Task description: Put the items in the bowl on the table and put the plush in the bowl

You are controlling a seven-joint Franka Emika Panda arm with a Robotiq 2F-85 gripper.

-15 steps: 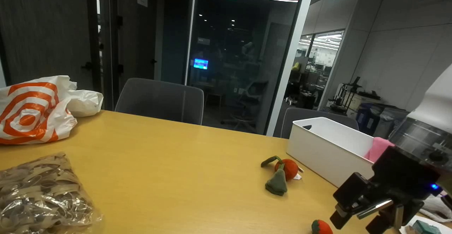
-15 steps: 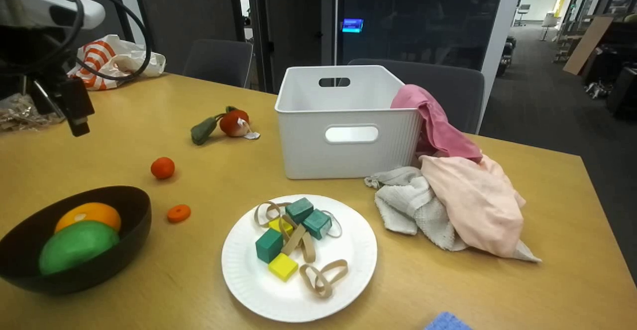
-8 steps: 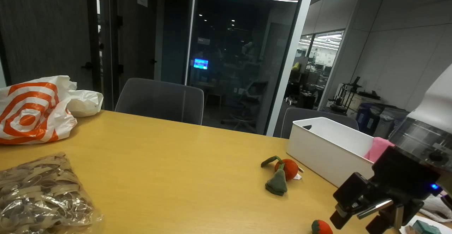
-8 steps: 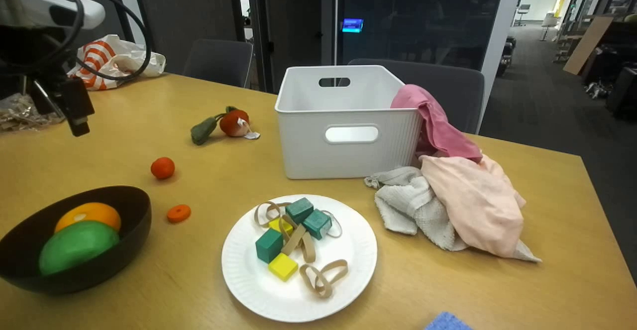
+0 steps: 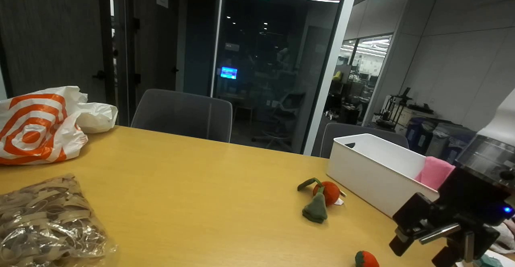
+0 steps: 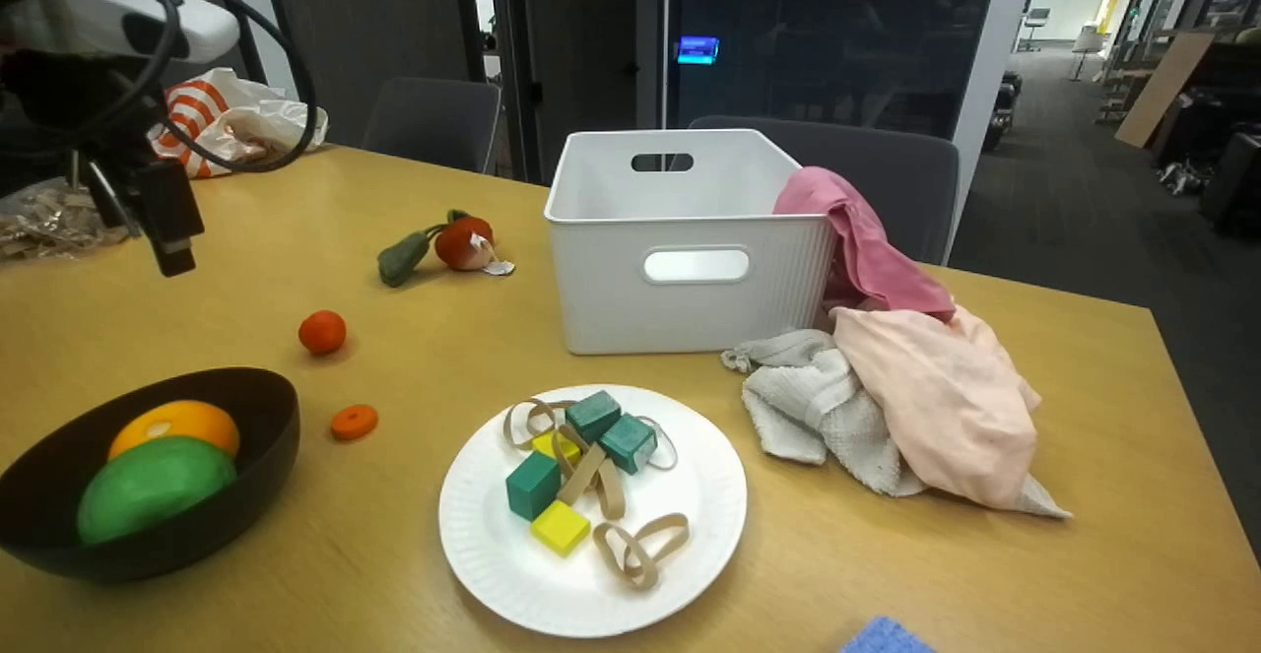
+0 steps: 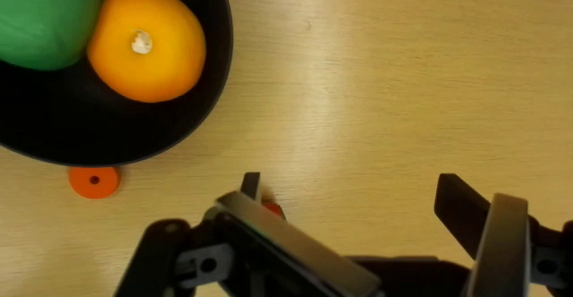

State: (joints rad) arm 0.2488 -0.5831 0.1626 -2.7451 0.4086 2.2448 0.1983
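The black bowl [image 6: 271,481] stands on the yellow-tan table [image 6: 1103,407]. It holds a green ball [image 6: 158,486] and an orange ball [image 6: 192,426], also in the wrist view [image 7: 147,46]. A small orange-red ball [image 6: 322,333] and an orange disc [image 6: 354,423] lie on the table beside the bowl. The grey-green and red-orange plush [image 6: 402,259] lies farther back, also in an exterior view [image 5: 316,208], outside the wrist view. My gripper [image 5: 422,251] is open and empty above the table. In the wrist view my gripper [image 7: 351,191] is right of the bowl; its left finger partly hides the orange-red ball.
A white box [image 6: 690,303] stands right of the plush, with pink cloth [image 6: 877,249] over its edge and more cloths [image 6: 946,397] beside it. A white plate [image 6: 680,545] holds blocks and rubber bands. A clear bag [image 5: 48,222] and a shopping bag [image 5: 40,130] lie opposite.
In the last half second my gripper has moved a little to the right in both exterior views, still open. The bowl, its contents, the plush and the loose pieces have not moved.
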